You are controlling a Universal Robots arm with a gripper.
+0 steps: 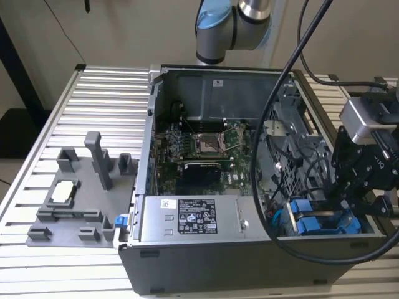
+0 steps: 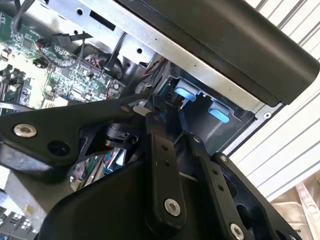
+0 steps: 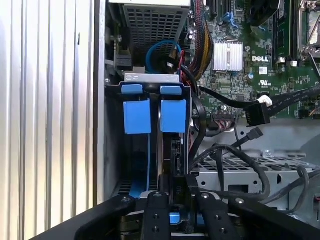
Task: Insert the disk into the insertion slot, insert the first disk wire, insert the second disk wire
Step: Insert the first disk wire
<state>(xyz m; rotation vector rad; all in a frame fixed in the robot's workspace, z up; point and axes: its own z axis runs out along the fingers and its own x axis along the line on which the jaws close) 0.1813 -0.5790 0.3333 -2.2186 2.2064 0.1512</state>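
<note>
Right up against the lens in both wrist views are the black linkage arms of the gripper (image 3: 178, 181), reaching down into the open computer case (image 1: 187, 265). Are the jaws spread or pinching? I cannot tell; the tips run into dark shadow.

Just past them is the disk (image 3: 176, 152). It looks to be standing on edge inside the insertion slot (image 3: 150, 78), dark connector end facing the wrist, with blue tabs at the far end of the bay. In the exterior view the bay sits at the case's corner on that view's right, and the gripper hangs directly over it.

A black wire with a plug (image 3: 257, 112) lies loose beside the bay, across the edge of the green motherboard (image 3: 260, 55), and looks unplugged.

On handling, I judge the disk stiff, dense for its size and slick on its metal faces, and it will not like knocks. The blue carrier's side edges are the sensible grip, never the connector end. The wire is floppy and springy, so take it by the hard plug, not the cable.

The case rests on the slatted worktop (image 1: 100, 87).
</note>
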